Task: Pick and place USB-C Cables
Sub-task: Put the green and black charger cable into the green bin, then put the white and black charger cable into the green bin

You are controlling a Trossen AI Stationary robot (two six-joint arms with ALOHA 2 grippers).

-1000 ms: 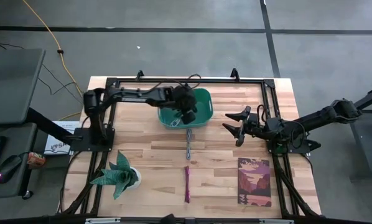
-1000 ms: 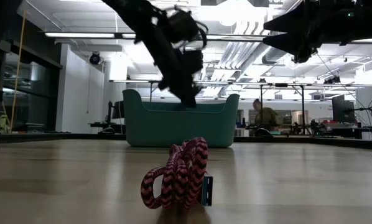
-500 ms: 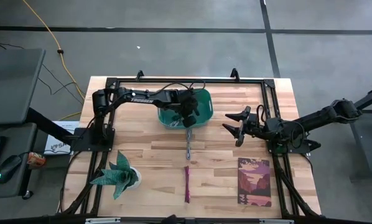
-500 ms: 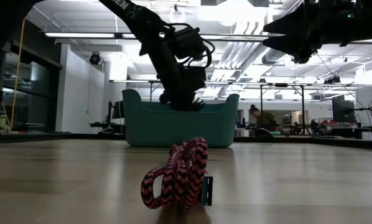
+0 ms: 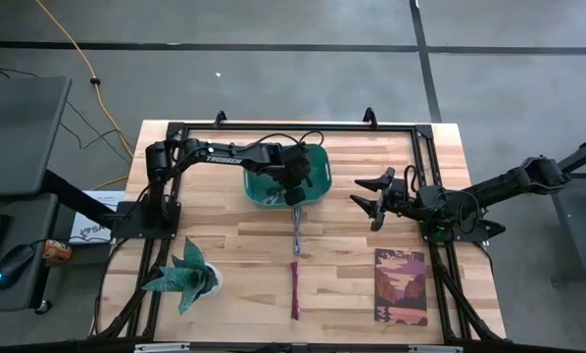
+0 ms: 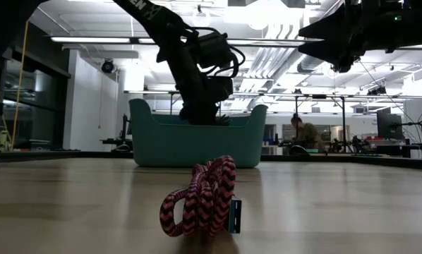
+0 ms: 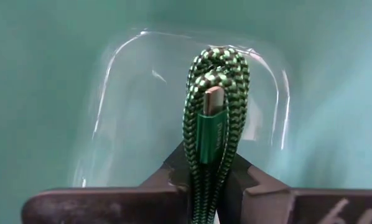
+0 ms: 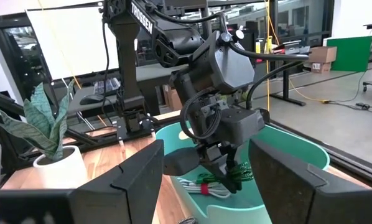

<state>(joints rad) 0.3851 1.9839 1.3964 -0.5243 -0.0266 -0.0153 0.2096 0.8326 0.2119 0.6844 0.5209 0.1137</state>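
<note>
My left gripper point(image 5: 291, 182) reaches down into the teal bin point(image 5: 321, 157) at the table's far middle, shut on the green cable bundle point(image 7: 212, 124). A white cable with a red tie point(image 8: 200, 186) lies on the bin's floor beside it. The grey cable point(image 5: 297, 231) lies on the table just in front of the bin. The dark maroon cable point(image 5: 295, 289) lies nearer the front edge and is close up in the low view point(image 6: 204, 197). My right gripper point(image 5: 373, 203) hovers open and empty to the right of the bin. My left gripper pinches the green bundle's several strands point(image 7: 201, 177) between its two fingers point(image 7: 251, 183). The looped end and the green plug point(image 7: 211, 109) stick out past the fingertips. The fingers point down into the bin. The bundle hangs just over the bin's floor point(image 8: 236, 171).
A potted plant point(image 5: 185, 277) stands at the near left. A book with a picture cover point(image 5: 401, 286) lies at the near right. The black frame point(image 5: 293, 127) runs round the table's far edge and sides. A person sits in the room behind point(image 6: 299, 130).
My left gripper has gone down from above the bin's rim into the bin, keeping the green cable. The bin has slid a little toward the table's left edge.
</note>
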